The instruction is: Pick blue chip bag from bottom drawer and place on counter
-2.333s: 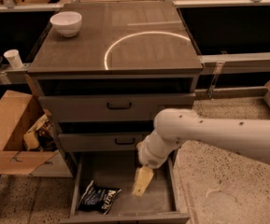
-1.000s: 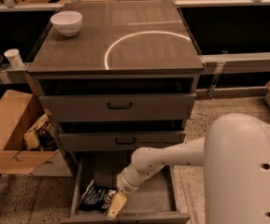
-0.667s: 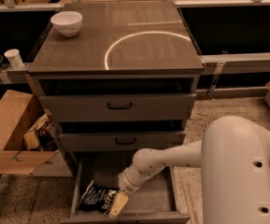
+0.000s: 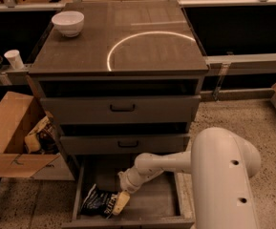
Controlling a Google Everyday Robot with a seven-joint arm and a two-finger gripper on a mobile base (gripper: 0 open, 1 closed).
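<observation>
The blue chip bag (image 4: 98,202) lies crumpled on the floor of the open bottom drawer (image 4: 156,202), at its front left. My gripper (image 4: 122,202) reaches down into the drawer at the end of the white arm and its pale fingers touch the bag's right edge. The counter (image 4: 142,42) is the dark cabinet top above, with a pale circular arc on it.
A white bowl (image 4: 68,23) sits at the counter's back left corner. Two shut drawer fronts (image 4: 122,109) with black handles are above the open drawer. An open cardboard box (image 4: 11,132) stands on the floor to the left. A white cup (image 4: 14,59) is on the left bench.
My arm has swung from the drawer's middle to its front left and lowered the gripper onto the bag's right edge. The bag has stayed in place.
</observation>
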